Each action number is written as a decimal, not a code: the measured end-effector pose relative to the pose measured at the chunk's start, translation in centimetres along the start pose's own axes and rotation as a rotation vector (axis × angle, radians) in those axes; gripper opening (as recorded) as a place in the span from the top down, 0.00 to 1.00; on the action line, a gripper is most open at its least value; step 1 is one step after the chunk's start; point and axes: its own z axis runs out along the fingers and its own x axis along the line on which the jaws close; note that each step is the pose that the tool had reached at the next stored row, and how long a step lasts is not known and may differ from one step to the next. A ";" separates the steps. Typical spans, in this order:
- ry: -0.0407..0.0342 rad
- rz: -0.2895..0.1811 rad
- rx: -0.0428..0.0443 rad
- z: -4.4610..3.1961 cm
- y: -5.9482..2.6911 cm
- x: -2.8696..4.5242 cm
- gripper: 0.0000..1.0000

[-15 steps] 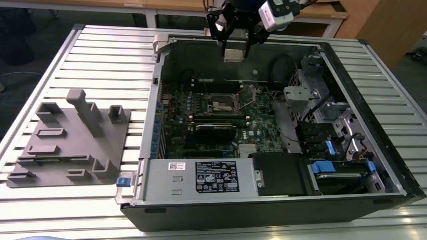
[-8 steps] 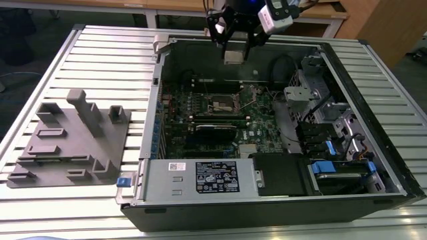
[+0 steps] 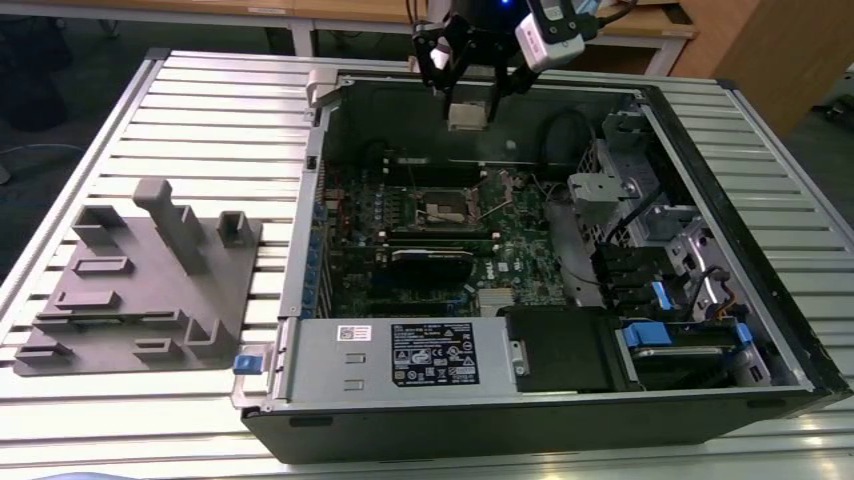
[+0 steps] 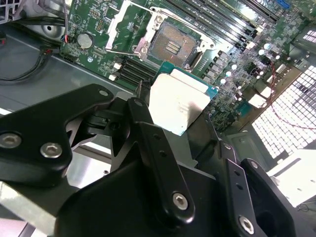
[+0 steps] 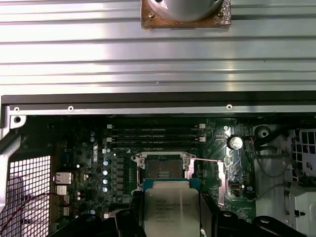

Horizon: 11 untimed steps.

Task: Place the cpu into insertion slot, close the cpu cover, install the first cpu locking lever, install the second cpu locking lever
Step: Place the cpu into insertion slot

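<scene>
My gripper hangs above the back of the open computer case, shut on the cpu, a small flat square chip with a dull silvery top. In both wrist views the black fingers clamp the cpu by two opposite edges. Below it the insertion slot lies uncovered on the green board, its dark centre showing. The cpu cover appears swung open beside the slot. Thin wire levers stand free at the slot's sides.
A grey fixture plate with upright blocks lies on the slatted table at the exterior view's left. Inside the case are a labelled power supply, drive bays with blue tabs, black cables and long memory slots.
</scene>
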 end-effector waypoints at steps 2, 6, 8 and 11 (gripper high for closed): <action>0.0000 0.000 0.0001 0.06 -0.01 0.00 0.46; 0.0001 0.000 0.0001 0.27 -0.03 0.00 0.46; 0.0001 0.000 0.0002 0.32 -0.03 -0.01 0.46; 0.0001 0.000 0.0001 0.34 -0.03 -0.01 0.46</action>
